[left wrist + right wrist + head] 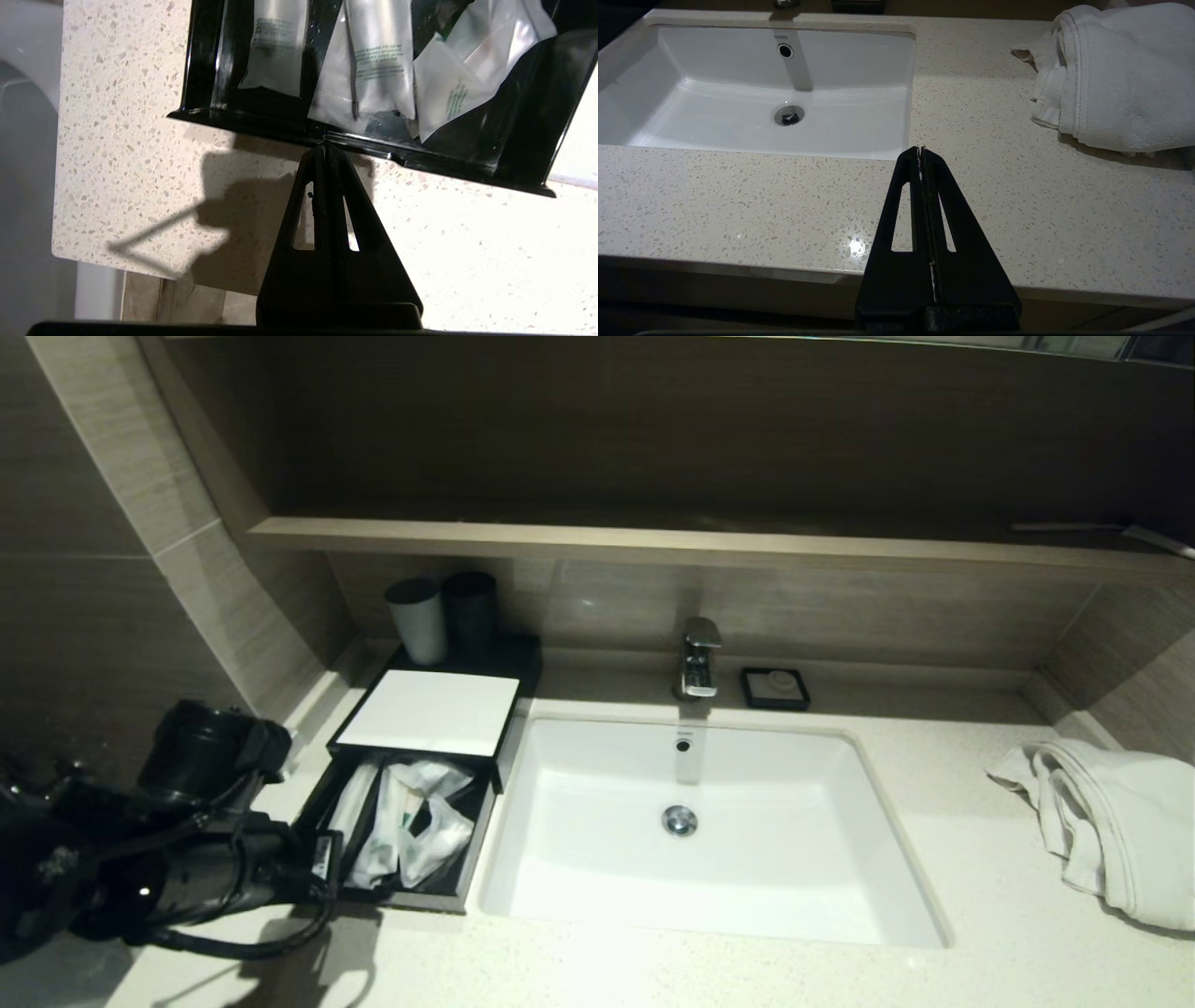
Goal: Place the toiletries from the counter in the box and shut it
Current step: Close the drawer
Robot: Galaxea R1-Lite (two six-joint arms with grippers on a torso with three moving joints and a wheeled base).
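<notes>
The black box (427, 712) with a white top panel sits left of the sink on the cream counter (934, 859). Its front drawer (409, 899) stands pulled out. Inside lie the toiletries (406, 821), several clear-wrapped sticks and white packets (373, 65). My left gripper (323, 148) is shut with nothing in it, and its tips touch the drawer's front rim (280, 126). In the head view the left arm (187, 859) reaches in at the drawer's front left corner. My right gripper (920, 150) is shut and hangs over the counter's front edge, right of the sink.
The white sink basin (709, 887) fills the middle, with a chrome tap (699, 658) behind it. Two cups (443, 614) stand behind the box. A small black soap dish (775, 688) sits beside the tap. A white towel (1111, 821) lies at the right. A wooden shelf (653, 543) runs above.
</notes>
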